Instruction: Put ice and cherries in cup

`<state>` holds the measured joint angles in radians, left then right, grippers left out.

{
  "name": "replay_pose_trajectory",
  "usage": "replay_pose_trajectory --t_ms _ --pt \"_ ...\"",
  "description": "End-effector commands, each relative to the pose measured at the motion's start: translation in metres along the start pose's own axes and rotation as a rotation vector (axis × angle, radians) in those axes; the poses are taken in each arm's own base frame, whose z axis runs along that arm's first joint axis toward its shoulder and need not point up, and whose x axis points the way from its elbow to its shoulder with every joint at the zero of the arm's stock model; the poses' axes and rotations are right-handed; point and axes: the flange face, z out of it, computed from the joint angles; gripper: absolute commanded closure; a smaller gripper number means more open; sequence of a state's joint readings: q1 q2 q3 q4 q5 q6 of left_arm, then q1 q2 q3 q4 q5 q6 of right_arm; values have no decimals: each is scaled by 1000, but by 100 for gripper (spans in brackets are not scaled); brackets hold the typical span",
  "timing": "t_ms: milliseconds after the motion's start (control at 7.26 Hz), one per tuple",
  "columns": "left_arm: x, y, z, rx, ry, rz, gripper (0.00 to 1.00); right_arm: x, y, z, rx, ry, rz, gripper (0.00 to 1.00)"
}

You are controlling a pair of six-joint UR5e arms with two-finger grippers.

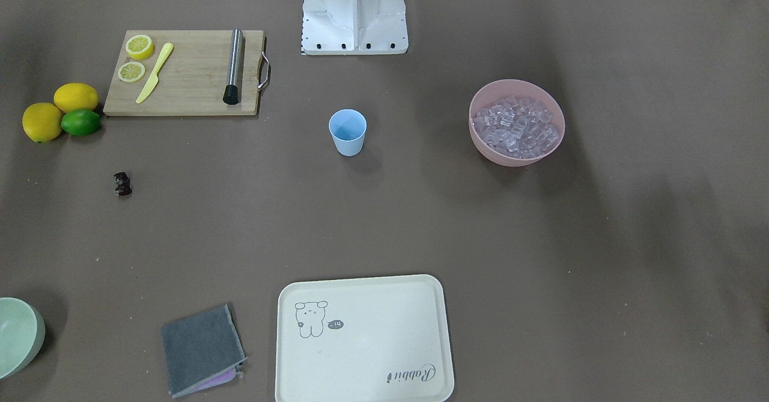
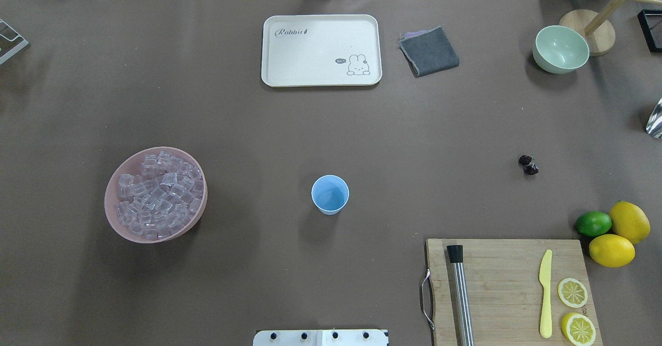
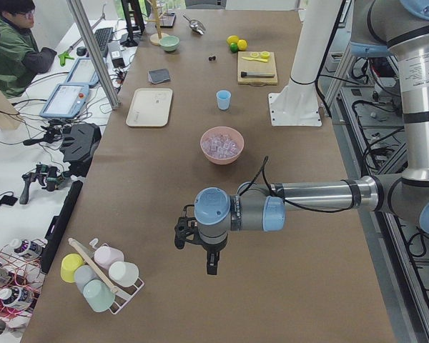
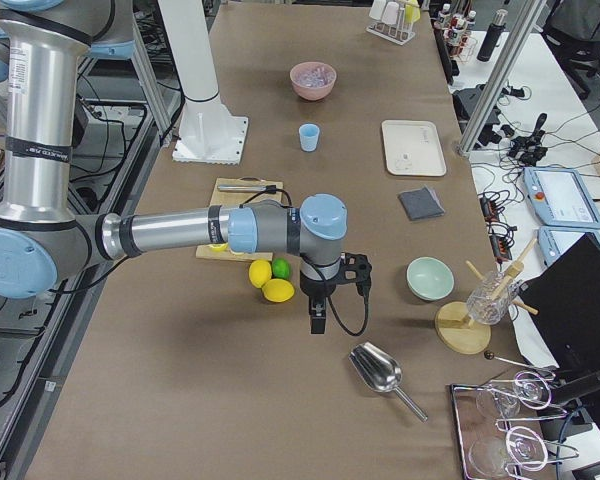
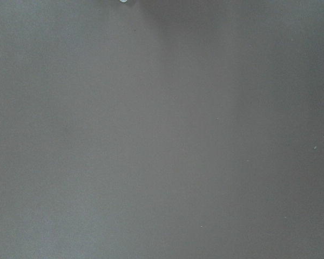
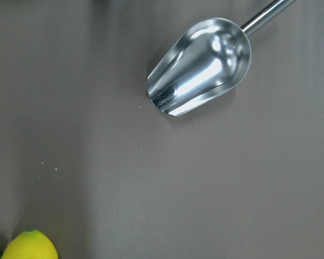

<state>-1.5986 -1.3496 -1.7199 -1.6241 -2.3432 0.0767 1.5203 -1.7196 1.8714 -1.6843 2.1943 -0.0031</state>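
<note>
The light blue cup (image 1: pixel 347 131) stands upright mid-table, also in the overhead view (image 2: pixel 330 195). The ice (image 2: pixel 155 193) fills a pink bowl (image 1: pixel 510 157) on the robot's left side. The cherries (image 2: pixel 528 164), a tiny dark cluster, lie on the bare table on the robot's right, also in the front-facing view (image 1: pixel 122 184). My left gripper (image 3: pixel 211 264) hangs over bare table far from the bowl. My right gripper (image 4: pixel 317 322) hangs near a metal scoop (image 6: pixel 202 65). Both grippers show only in the side views, so I cannot tell whether they are open or shut.
A cutting board (image 2: pixel 509 289) carries a steel muddler, a yellow knife and lemon halves. Two lemons (image 2: pixel 628 222) and a lime (image 2: pixel 593 223) lie beside it. A cream tray (image 2: pixel 320 51), grey cloth (image 2: pixel 429 51) and pale green bowl (image 2: pixel 560 49) sit along the far edge.
</note>
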Motion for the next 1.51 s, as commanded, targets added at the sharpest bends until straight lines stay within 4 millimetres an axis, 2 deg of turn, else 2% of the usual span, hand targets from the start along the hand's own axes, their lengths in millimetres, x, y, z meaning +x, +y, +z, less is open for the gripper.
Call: replay_pose_trajectory --t_ms 0,551,689,826,964,1239,1377 --pt "0 0 1 -1 1 1 1 -2 0 2 -5 -1 -4 0" --pt "-1 0 0 3 -1 6 1 -6 -1 0 0 -27 -6 0" --pt "5 -4 -7 37 -2 37 1 -15 -10 -13 39 -27 -31 0" --pt "10 -10 -11 87 -6 87 1 -26 -41 -31 131 -19 -90 0" --pt "19 -20 -21 153 -10 149 1 -25 -43 -35 174 -18 -112 0" --pt "24 -20 -30 204 -13 193 1 -27 -41 -40 183 -64 -103 0" --pt "26 -22 -31 262 -19 250 1 -25 -41 -34 172 -81 -98 0"
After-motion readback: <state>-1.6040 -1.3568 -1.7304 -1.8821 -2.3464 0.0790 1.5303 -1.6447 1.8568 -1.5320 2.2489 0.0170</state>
